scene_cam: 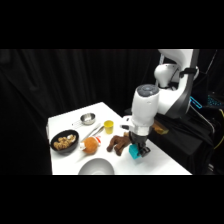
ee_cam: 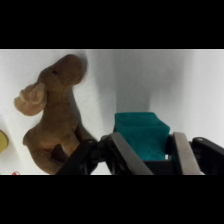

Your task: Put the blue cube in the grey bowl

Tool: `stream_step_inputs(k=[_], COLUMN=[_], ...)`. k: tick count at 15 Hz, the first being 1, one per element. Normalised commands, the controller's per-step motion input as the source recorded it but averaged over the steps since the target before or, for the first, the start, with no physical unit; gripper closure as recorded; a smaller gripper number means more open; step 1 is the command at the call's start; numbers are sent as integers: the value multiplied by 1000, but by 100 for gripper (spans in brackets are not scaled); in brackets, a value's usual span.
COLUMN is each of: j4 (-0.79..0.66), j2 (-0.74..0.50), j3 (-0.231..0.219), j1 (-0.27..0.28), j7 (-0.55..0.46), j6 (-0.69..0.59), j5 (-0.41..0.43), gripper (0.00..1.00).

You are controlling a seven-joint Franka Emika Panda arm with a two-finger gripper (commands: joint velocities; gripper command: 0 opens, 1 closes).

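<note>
The blue cube (scene_cam: pixel 135 151) (ee_cam: pixel 142 132) sits between the two fingers of my gripper (scene_cam: pixel 139 152) (ee_cam: pixel 147 139), which is shut on it at the table's right side, low over the surface. In the wrist view the cube looks slightly tilted, and its lower part is hidden behind the linkage. The grey bowl (scene_cam: pixel 96 162) stands at the table's front edge, to the left of the gripper, partly cut off by the picture's bottom; it does not show in the wrist view.
A brown moose plush (scene_cam: pixel 117 144) (ee_cam: pixel 55 115) lies right beside the cube. Further left are an orange round toy (scene_cam: pixel 90 145), a yellow cup (scene_cam: pixel 108 126), metal tongs (scene_cam: pixel 95 131), a black bowl with food (scene_cam: pixel 64 141) and a small metal bowl (scene_cam: pixel 88 118).
</note>
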Motion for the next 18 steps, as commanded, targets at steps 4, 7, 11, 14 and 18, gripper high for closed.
stream_step_inputs(k=[4,7,11,14,18], j4=[158,275,364,482,594], j2=[-249,-44,121,260,341], j3=[118,132,114,97,59], j1=[-198,-217,-163,-116,-87], j7=[-169,-214,-191,-183,-169], j6=[-410,-289,-235,-208,-236], j5=[-95,-27,7,34,25], gripper=[73,73,73,73,73])
